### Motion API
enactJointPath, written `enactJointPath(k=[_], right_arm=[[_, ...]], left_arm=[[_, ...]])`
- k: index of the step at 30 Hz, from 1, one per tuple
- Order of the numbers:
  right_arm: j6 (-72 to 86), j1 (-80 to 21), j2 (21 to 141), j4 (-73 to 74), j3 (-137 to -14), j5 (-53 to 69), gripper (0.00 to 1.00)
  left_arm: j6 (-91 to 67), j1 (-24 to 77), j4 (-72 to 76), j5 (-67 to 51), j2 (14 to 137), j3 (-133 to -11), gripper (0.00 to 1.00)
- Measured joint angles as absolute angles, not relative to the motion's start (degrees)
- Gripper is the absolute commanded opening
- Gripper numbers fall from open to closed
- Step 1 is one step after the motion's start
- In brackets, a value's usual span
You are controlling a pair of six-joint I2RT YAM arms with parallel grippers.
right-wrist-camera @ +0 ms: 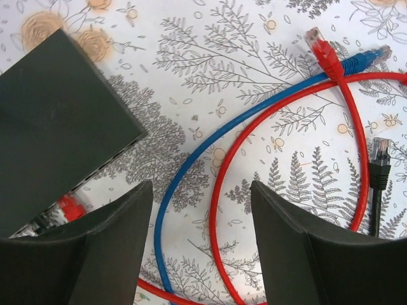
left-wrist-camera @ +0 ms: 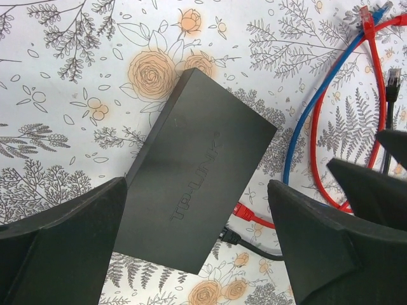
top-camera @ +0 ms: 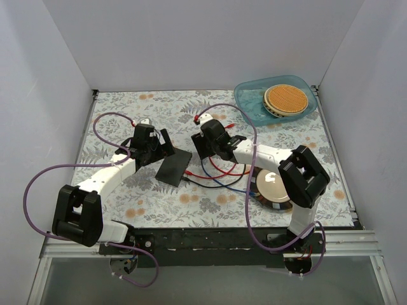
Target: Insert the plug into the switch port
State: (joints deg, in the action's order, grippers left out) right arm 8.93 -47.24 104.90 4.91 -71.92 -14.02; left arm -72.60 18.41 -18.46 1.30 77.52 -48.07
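In the right wrist view, the coming move turns on one fact: the loose plugs and the sockets lie on opposite sides of the right gripper (right-wrist-camera: pixel 200 185). Its fingers stand apart with nothing between them. From it the loose red plug (right-wrist-camera: pixel 321 47) and the blue plug (right-wrist-camera: pixel 374 57) lie between 1 and 2 o'clock, and the black plug (right-wrist-camera: pixel 380 155) lies at 3 o'clock. The switch (right-wrist-camera: pixel 54 121) sits well apart from them at 10 o'clock. We cannot tell which of the three plugs is meant.

The black plug lies along the 12-to-6 line with its clear tip towards 12. The red one points to about 11 and the blue one to about 2.

The row of ports (right-wrist-camera: pixel 95 175) edges the switch's long side, running from 2 to 8 o'clock and facing roughly 4 o'clock. A seated red connector (right-wrist-camera: pixel 70 206) already fills a socket near its lower end.

We judge the right arm the nearer to every loose plug. The left gripper (left-wrist-camera: pixel 196 184) hovers over the switch, fingers spread and empty.

The switch is a flat matte-black box with faint raised lettering on its lid. Its sockets show only as small shadowed squares.
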Motion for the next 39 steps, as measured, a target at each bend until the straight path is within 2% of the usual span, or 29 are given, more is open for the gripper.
enactJointPath(k=[8,13,14,22,24,39], right_arm=[[15.4,-42.6,108.3,5.1,-75.0,-7.5,0.65],[18.2,-42.5,113.1,5.0,-79.3,-4.2,0.58],[18.4,-42.5,113.8,5.1,-79.7,-3.9,0.55],[21.8,-42.4,116.2,7.3,-81.0,-4.4,0.53],[22.3,-42.4,116.2,7.3,-81.0,-4.4,0.48],[24.1,-42.0,119.7,7.6,-82.7,-5.0,0.47]], left_arm=[[-72.3,18.4,-18.4,0.4,77.5,-48.1,0.94],[-72.0,18.4,-18.2,-0.9,77.5,-47.6,0.94],[-71.9,18.4,-18.2,-1.0,77.5,-47.5,0.94],[-71.6,18.4,-18.1,-1.7,77.6,-47.3,0.94],[-71.5,18.4,-18.1,-1.9,77.6,-47.3,0.94],[-71.2,18.4,-18.0,-2.6,77.6,-47.1,0.94]])
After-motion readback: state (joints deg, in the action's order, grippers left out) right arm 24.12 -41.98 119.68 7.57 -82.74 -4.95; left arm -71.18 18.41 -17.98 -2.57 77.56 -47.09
